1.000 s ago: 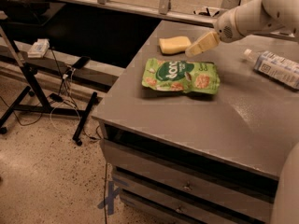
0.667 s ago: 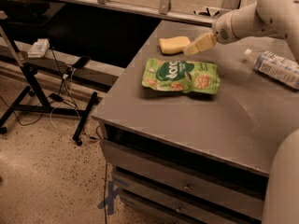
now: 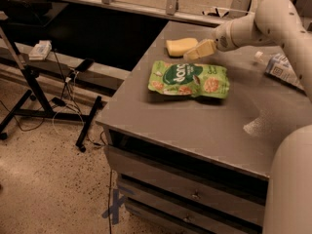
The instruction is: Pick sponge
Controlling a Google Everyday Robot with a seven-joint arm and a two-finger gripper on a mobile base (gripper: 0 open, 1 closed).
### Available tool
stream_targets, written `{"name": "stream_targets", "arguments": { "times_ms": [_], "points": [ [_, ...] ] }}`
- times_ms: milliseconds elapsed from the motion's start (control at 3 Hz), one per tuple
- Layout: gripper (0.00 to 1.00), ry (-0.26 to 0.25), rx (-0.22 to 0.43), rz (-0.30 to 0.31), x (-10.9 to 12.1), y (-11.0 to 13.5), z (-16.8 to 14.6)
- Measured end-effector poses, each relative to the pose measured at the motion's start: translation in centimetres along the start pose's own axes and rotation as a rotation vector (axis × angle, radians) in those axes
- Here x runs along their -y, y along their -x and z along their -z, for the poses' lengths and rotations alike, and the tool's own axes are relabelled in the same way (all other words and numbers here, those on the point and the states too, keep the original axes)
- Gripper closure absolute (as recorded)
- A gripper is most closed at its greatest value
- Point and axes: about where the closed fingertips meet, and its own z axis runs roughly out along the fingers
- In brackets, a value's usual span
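The sponge (image 3: 178, 46), a small yellow foam block, lies flat on the grey table (image 3: 204, 126) near its far left edge. The green snack pouch (image 3: 190, 78) lies just in front of it. My gripper (image 3: 194, 53) reaches in from the right on the white arm (image 3: 265, 18). It hovers right beside the sponge's right end and over the pouch's far edge. Whether it touches the sponge cannot be told.
A plastic bottle (image 3: 282, 68) lies on the table at the right. The table has drawers (image 3: 195, 196) below its front edge. A black stand (image 3: 29, 82) with cables is on the floor to the left. A ledge with window frames runs behind.
My gripper has moved a little to the left, closer to the sponge. The sponge and the pouch have not moved.
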Motion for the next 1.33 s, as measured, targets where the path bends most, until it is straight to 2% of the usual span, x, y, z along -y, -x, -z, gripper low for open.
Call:
{"name": "stream_targets", "arguments": {
  "times_ms": [333,667,1333],
  "points": [
    [0.18,0.019,0.016,-0.012,-0.5,-0.4,-1.0],
    [0.41,0.034,0.024,-0.026,-1.0,-1.1,-1.5],
    [0.87,0.063,0.083,0.010,-1.7,1.0,-0.2]
  ]
}}
